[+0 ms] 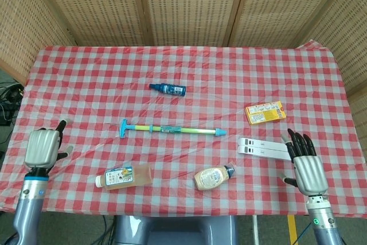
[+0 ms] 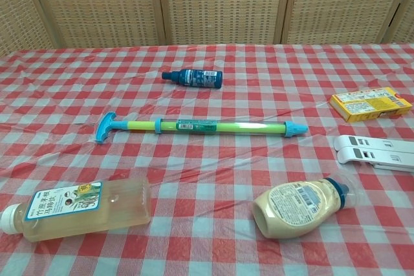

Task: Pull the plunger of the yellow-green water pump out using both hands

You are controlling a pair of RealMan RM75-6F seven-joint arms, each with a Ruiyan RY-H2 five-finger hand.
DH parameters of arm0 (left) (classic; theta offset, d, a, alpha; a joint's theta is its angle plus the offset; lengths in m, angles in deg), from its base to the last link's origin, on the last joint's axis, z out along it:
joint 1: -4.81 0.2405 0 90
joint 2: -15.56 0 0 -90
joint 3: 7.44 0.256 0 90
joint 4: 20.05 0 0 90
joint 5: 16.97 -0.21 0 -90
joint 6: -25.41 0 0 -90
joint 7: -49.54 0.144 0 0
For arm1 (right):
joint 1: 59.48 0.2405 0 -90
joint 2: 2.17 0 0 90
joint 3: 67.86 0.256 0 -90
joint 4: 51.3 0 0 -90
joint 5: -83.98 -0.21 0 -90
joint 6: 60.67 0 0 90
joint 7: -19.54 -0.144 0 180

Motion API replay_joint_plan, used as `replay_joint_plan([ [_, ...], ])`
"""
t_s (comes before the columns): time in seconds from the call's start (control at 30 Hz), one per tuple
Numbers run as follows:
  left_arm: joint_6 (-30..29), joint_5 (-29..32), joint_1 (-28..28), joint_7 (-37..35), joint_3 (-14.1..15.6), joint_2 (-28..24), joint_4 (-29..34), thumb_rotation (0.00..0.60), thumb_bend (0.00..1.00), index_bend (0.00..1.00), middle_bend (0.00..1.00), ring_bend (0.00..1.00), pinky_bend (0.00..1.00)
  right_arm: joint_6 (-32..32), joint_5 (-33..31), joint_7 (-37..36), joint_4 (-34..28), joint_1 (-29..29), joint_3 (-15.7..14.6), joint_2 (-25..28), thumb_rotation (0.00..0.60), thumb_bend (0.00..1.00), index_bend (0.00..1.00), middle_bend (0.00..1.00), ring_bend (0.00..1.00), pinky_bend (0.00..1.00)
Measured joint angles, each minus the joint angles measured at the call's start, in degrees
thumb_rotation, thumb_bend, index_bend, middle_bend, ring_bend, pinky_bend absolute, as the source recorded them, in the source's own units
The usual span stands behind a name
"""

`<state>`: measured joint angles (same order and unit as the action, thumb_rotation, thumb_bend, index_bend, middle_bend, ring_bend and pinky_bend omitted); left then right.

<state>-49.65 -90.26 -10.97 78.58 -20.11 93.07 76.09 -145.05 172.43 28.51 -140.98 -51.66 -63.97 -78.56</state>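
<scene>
The yellow-green water pump (image 1: 172, 129) lies flat mid-table, its blue T-handle (image 1: 123, 127) to the left and its blue nozzle (image 1: 219, 133) to the right. The chest view shows the same pump (image 2: 207, 126) with its plunger pushed in and its handle (image 2: 104, 127) close to the barrel. My left hand (image 1: 42, 146) hovers over the table's left edge, well left of the handle, holding nothing. My right hand (image 1: 304, 163) is at the front right corner with its fingers spread, empty, far from the nozzle. Neither hand appears in the chest view.
A dark blue bottle (image 1: 168, 89) lies behind the pump. In front lie a tea bottle (image 1: 123, 176) and a squeeze sauce bottle (image 1: 212, 177). A yellow box (image 1: 265, 112) and a white flat holder (image 1: 264, 148) sit to the right. Wicker screens (image 1: 183, 4) close the back.
</scene>
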Motion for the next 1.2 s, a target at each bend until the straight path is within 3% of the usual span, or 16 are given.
replay_joint_plan([
  [0.2, 9.36, 11.76, -8.68, 6.78, -4.46, 2.64, -0.66, 0.600, 0.32, 0.36, 0.92, 0.85, 0.72, 1.52, -2.10, -0.71, 0.91, 0.50, 0.76, -0.11, 0.600, 0.14, 0.02, 0.00, 0.00, 0.00],
  [0.43, 15.33, 23.36, -17.95, 13.57, -7.42, 7.09, -3.49, 0.600, 0.33, 0.35, 0.92, 0.85, 0.72, 2.96, -4.29, -1.82, 2.14, 1.14, 1.80, -0.25, 0.600, 0.14, 0.02, 0.00, 0.00, 0.00],
  [0.73, 20.51, 36.00, -28.86, 20.10, -7.10, 15.38, -13.66, 0.600, 0.32, 0.40, 0.92, 0.85, 0.72, 3.42, -5.69, -3.74, 2.95, 1.31, 2.49, -0.13, 0.600, 0.14, 0.02, 0.00, 0.00, 0.00],
  [0.93, 21.72, 39.55, -33.47, 21.54, -5.52, 20.16, -19.60, 0.600, 0.32, 0.43, 0.92, 0.85, 0.72, 3.50, -5.91, -4.58, 3.33, 1.41, 2.57, -0.09, 0.600, 0.14, 0.02, 0.00, 0.00, 0.00],
  [1.2, 21.67, 41.01, -35.69, 21.26, -3.67, 21.98, -21.85, 0.600, 0.32, 0.46, 0.92, 0.85, 0.72, 3.10, -5.95, -5.32, 3.37, 1.37, 2.71, 0.08, 0.600, 0.14, 0.02, 0.00, 0.00, 0.00],
])
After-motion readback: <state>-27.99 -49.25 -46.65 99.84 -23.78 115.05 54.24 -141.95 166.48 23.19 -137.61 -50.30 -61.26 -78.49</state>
